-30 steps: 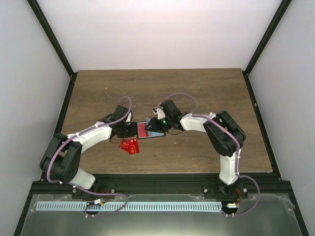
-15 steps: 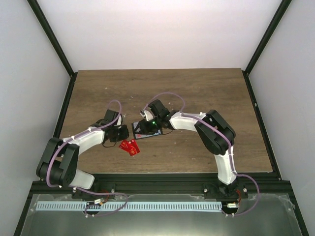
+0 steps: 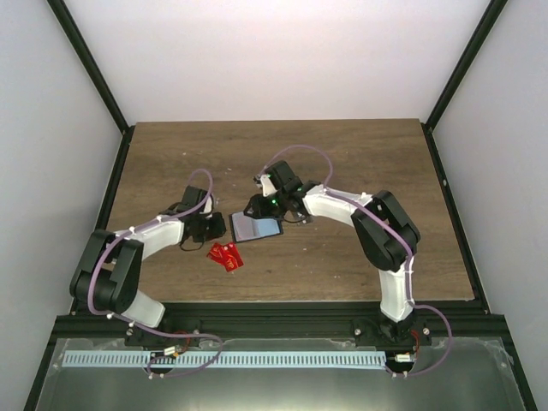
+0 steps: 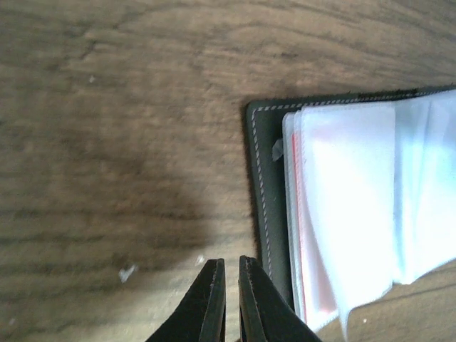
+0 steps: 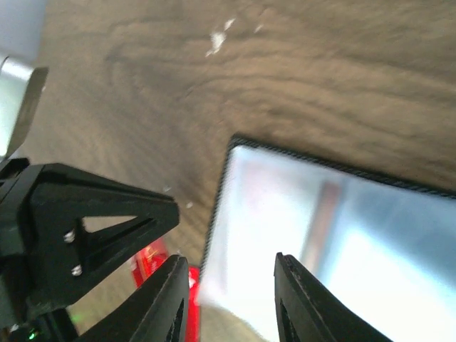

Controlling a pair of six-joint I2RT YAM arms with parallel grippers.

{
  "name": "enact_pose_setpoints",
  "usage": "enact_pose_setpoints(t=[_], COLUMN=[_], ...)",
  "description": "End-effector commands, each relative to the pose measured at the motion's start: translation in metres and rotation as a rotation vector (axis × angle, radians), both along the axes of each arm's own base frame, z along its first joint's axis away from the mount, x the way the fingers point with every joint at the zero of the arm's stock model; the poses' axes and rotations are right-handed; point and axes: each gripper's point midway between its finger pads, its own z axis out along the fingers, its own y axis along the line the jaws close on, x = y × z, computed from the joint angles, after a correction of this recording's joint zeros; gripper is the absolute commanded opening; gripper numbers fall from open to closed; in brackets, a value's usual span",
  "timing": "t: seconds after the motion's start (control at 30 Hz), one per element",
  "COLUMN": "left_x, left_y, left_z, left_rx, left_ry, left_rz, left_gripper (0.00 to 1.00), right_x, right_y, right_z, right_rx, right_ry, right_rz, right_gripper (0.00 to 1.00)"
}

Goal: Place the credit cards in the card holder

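You look to be between cards: the card holder [image 3: 256, 228] lies open on the desk [image 3: 360, 163], the left end effector [image 4: 229, 262] is pressed together and empty at its 9 o'clock, and the right end effector [image 5: 229, 260] is spread above it, so next fetch the red credit cards [image 3: 226, 254] at 7 o'clock.

No legible txt, nos. or logos; card holder [image 3: 256, 228] sleeves blurred, red cards [image 3: 226, 254] too small to read.

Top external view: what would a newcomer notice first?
The card holder lies open in the middle of the table, clear sleeves up. Red credit cards lie beside it, toward the left arm's base. The left gripper beside it is shut on nothing; the right gripper is open above it.
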Motion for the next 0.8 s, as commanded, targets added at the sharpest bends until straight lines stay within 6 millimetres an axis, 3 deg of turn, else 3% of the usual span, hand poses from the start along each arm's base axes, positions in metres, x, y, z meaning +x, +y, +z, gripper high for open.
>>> enact_pose_setpoints(t=[0.0, 0.17, 0.33, 0.63, 0.77], left_x=[0.019, 0.024, 0.023, 0.012, 0.008], left_y=[-0.011, -0.018, -0.033, -0.065, -0.050], left_z=[0.005, -0.006, -0.017, -0.018, -0.013], left_rx=[-0.026, -0.014, -0.009, -0.037, 0.025], left_ry=[-0.031, -0.004, 0.019, 0.028, 0.017], left_rz=[-0.041, -0.070, -0.116, -0.222, -0.166], left_gripper=[0.09, 0.08, 0.08, 0.08, 0.10], right_x=[0.020, 0.012, -0.013, -0.033, -0.033], right_y=[-0.008, -0.009, -0.008, -0.043, -0.045], right_z=[-0.017, -0.049, -0.062, -0.050, -0.038], right_rx=[-0.088, -0.119, -0.130, -0.209, -0.189], right_ry=[-0.056, -0.021, 0.019, 0.037, 0.011], right_rz=[-0.030, -0.022, -0.027, -0.159, -0.159], right_gripper=[0.34, 0.29, 0.28, 0.29, 0.30])
